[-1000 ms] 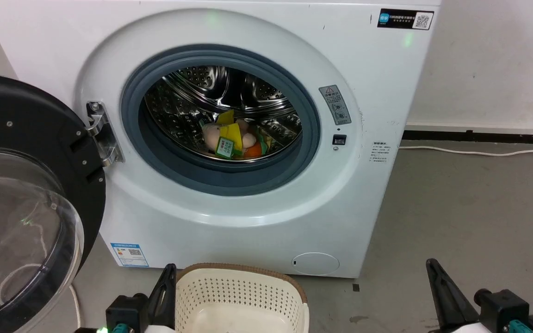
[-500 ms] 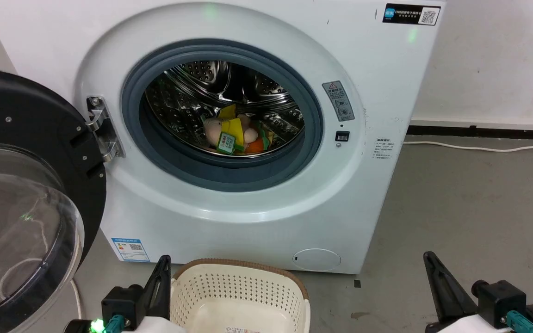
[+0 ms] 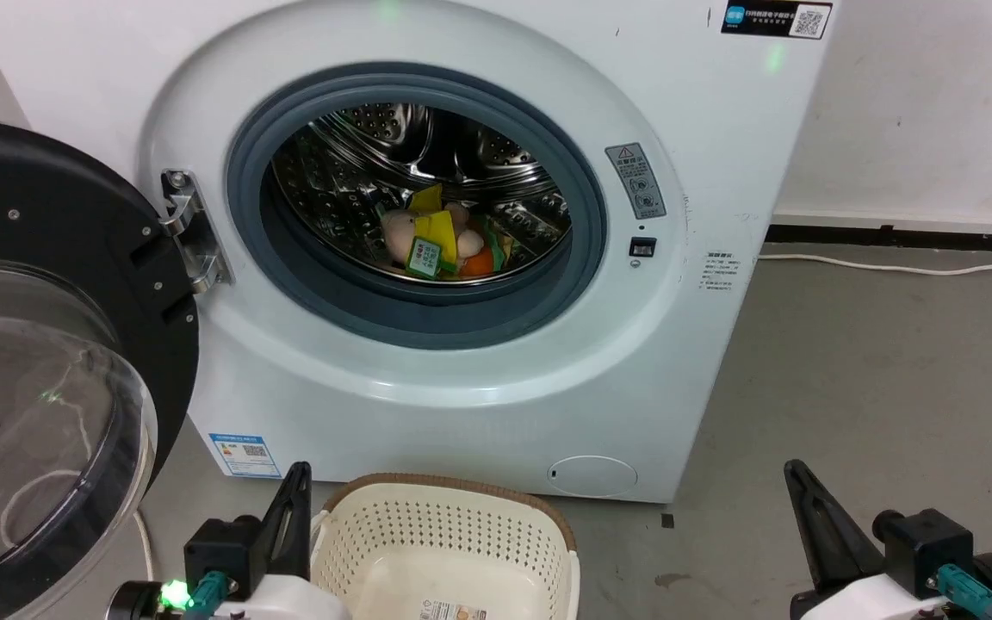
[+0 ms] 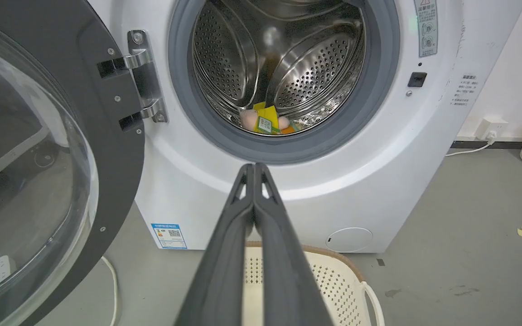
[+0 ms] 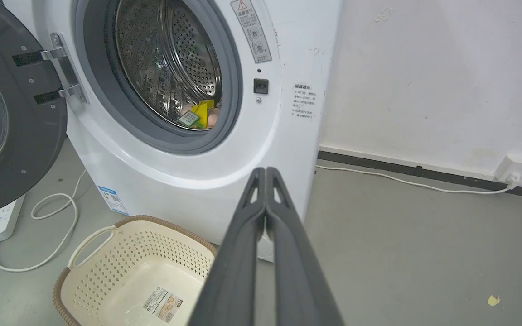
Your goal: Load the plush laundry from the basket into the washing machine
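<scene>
— So where was the plush laundry (image 3: 440,245)?
— Down in the drum (image 3: 332,181) of the washing machine (image 3: 427,379), pink doll (image 3: 399,237) against the orange plush (image 3: 477,263) (door (image 3: 57,224) swung wide).
— And the hands?
— Left hand (image 4: 253,167) and right hand (image 5: 265,171) were both closed, tips touching, either side of the basket (image 3: 444,525).

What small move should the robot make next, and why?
Probably move the left gripper toward the open door to push it shut: the toys lie in the drum, the basket holds just its label, and that gripper, shut and holding nothing, is on the door's side.
</scene>
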